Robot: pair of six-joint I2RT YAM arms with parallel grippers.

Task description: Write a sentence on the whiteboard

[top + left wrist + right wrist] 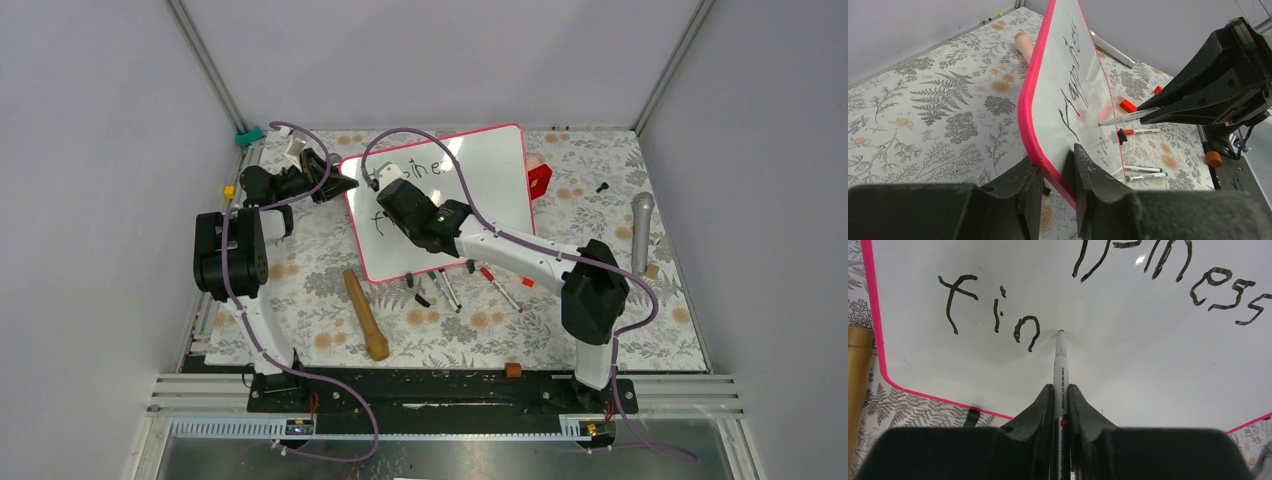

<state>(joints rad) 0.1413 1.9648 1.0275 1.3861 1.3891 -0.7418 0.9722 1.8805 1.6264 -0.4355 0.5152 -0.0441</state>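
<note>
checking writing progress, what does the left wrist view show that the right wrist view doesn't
Left wrist only: the left pincer clamped on the pink frame of the whiteboard, and loose markers on the table. Right wrist only: the second line, readable as "fin", with the marker tip on the board after the n. Both: the board, the held marker and part of the first line.

a floral-patterned tabletop (650, 330) carries a wooden stick (366, 314) lying at a slant, several loose markers (500, 289) scattered to its right, a red box (540, 181) farther back, a silver microphone (641, 230) near the right edge, and a small green piece (248, 133) at the far left corner.
</note>
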